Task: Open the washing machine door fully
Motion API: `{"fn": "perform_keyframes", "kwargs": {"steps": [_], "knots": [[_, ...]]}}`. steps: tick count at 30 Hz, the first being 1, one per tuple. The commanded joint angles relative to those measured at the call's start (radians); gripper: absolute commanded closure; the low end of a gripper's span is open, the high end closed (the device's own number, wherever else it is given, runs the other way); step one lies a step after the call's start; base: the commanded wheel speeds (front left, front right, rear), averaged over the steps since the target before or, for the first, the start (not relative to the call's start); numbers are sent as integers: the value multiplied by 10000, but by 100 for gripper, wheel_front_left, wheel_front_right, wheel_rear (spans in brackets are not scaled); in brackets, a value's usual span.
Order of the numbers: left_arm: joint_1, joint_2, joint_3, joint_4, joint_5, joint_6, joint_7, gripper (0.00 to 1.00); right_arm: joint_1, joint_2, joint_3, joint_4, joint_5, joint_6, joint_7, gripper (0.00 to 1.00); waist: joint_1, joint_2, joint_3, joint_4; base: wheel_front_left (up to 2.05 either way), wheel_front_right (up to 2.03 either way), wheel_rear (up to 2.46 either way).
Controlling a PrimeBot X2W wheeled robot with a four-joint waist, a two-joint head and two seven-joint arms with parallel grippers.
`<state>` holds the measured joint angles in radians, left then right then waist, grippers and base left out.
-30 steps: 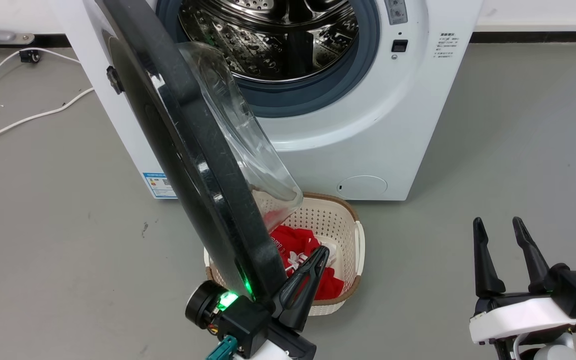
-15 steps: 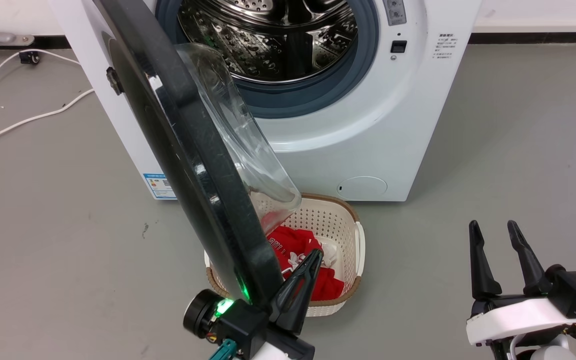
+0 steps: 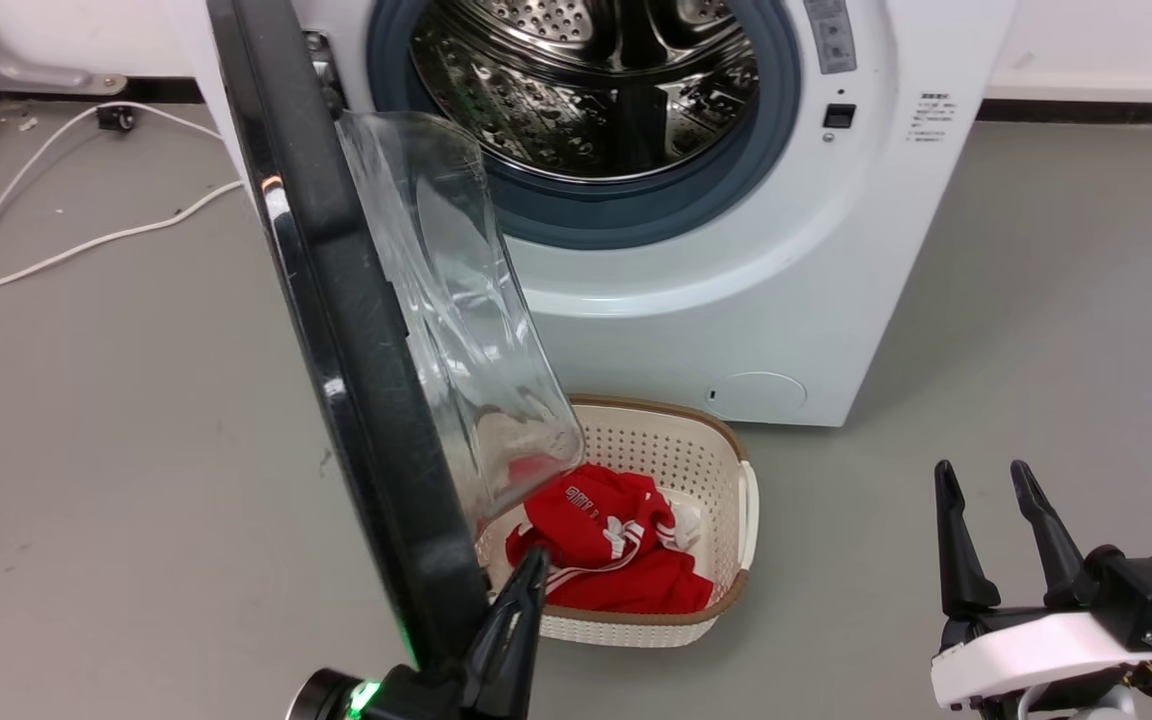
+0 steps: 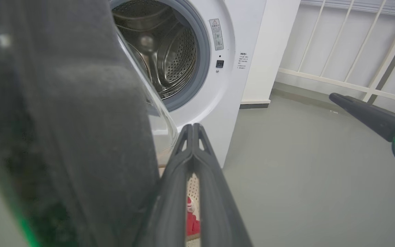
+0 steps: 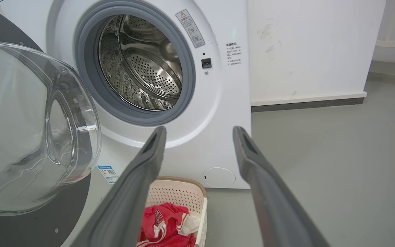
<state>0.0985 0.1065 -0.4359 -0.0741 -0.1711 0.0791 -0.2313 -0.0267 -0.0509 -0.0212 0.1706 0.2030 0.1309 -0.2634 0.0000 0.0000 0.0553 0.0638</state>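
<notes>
The washing machine [image 3: 736, 320] stands with its steel drum mouth uncovered. The washing machine door [image 3: 356, 380], a black disc with a clear glass bowl, hangs swung out to the left and shows edge-on in the head view. My left gripper [image 3: 534, 560] is shut with nothing between its fingers, lying against the inner side of the door's lower rim. In the left wrist view the closed left gripper [image 4: 193, 127] points past the blurred dark door [image 4: 63, 137] at the machine [image 4: 225, 85]. My right gripper [image 3: 981, 485] stands open at the lower right, apart from everything; in its own wrist view the right gripper [image 5: 199, 132] faces the drum.
A cream perforated basket [image 3: 748, 500] holding red clothes [image 3: 606, 550] sits on the floor before the machine, just right of the door's lower edge. A white cable [image 3: 86, 240] trails over the grey floor at the left. A white wall stands right of the machine.
The camera has shifted. Against the basket, the door's lower edge has swung further left, and my left gripper has gone down and left with it. The right gripper has barely moved.
</notes>
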Motion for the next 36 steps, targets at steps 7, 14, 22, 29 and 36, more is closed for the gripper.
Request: {"fn": "perform_keyframes", "kwargs": {"steps": [7,14,22,29,36], "knots": [[736,171,350,-683,56,671,129,100,252,15,-101,-15,-123,-3,-15,0,0,0,-74,799,0,0,0],[960,269,732,-1065,-58,1041,78,100,213,16,-159,-100,-223,-3,-13,0,0,0,102,1780,0,0,0],[637,723,1780,-961,-264,1327,-90,100,18,14,-122,-193,-246,-3,-15,0,0,0,340,2392,0,0,0],[113,1143,2933,-536,-702,1472,-205,100,-184,14,-53,-417,-326,-3,39,0,0,0,664,2421,0,0,0],[-655,1538,4275,588,-1427,1464,-289,100,-351,14,-46,-574,-341,-3,157,0,0,0,1042,2180,0,0,0]]}}
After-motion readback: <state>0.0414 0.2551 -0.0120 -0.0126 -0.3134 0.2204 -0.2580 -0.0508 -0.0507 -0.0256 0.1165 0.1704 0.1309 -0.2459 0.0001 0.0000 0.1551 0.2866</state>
